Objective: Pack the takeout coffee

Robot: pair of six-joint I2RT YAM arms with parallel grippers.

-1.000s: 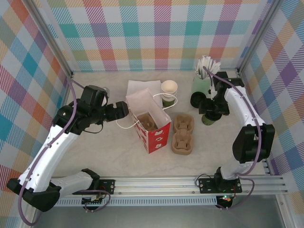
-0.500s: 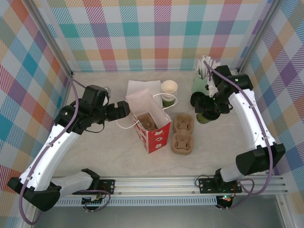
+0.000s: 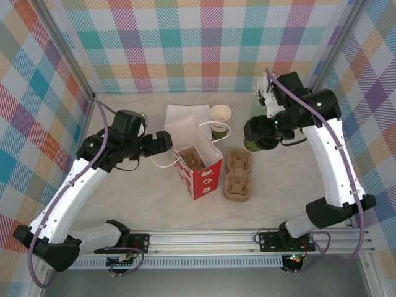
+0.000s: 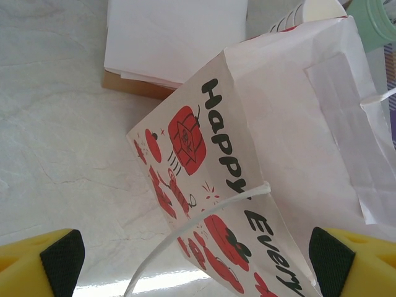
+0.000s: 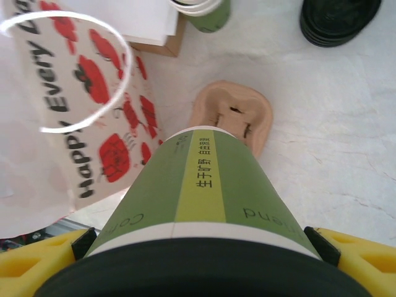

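Green black-lidded coffee cup (image 5: 198, 179), held aloft

Left gripper (image 4: 197, 258) agape, right gripper (image 5: 203, 250) full.

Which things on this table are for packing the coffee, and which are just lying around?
For the job: lidded green cup, held by right gripper; paper bag; carrier inside it.
Lying about: cup stack; napkins; black lids; stick tumbler; spare carrier.
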